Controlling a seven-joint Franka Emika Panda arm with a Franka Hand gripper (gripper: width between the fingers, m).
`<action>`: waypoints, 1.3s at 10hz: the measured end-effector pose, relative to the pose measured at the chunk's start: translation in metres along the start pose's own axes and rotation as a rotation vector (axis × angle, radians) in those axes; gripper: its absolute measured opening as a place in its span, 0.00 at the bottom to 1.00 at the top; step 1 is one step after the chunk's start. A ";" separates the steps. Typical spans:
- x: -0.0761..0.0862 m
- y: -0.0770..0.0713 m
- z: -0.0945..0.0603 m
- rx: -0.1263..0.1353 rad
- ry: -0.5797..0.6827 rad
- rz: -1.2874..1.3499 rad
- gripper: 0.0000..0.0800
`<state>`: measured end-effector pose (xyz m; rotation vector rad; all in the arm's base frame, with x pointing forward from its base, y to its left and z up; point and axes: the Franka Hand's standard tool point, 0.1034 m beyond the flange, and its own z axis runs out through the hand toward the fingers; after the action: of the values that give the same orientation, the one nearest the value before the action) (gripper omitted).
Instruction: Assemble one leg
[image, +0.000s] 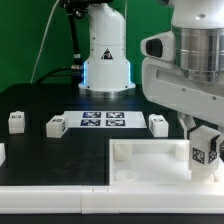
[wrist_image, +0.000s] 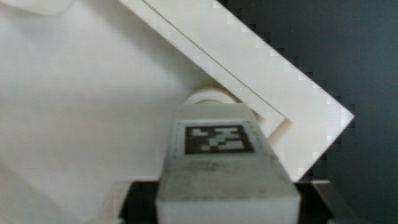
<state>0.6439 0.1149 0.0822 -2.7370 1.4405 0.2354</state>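
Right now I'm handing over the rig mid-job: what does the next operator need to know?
Gripper: shut on one leg, held upright with its tag facing the exterior camera.
The held leg is at the corner of the white square tray-like piece on the exterior view's right. I cannot tell if it is seated in a socket.
Three loose legs lie beyond the tray: and, flanking the marker board.
Done: leg in grip at the corner.
Left: seat it, then release.

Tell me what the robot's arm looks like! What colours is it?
The arm is chunky, rounded and white, with a silvery grey ring near the wrist. Its base is white, with a black triangle sticker and a blue glow underneath. The gripper is white and boxy.
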 end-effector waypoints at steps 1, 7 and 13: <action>0.000 0.000 0.000 0.002 0.001 0.092 0.36; -0.003 -0.002 0.000 0.001 0.001 0.052 0.73; -0.003 -0.002 0.001 -0.003 0.004 -0.548 0.81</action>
<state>0.6433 0.1186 0.0816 -2.9923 0.6394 0.2038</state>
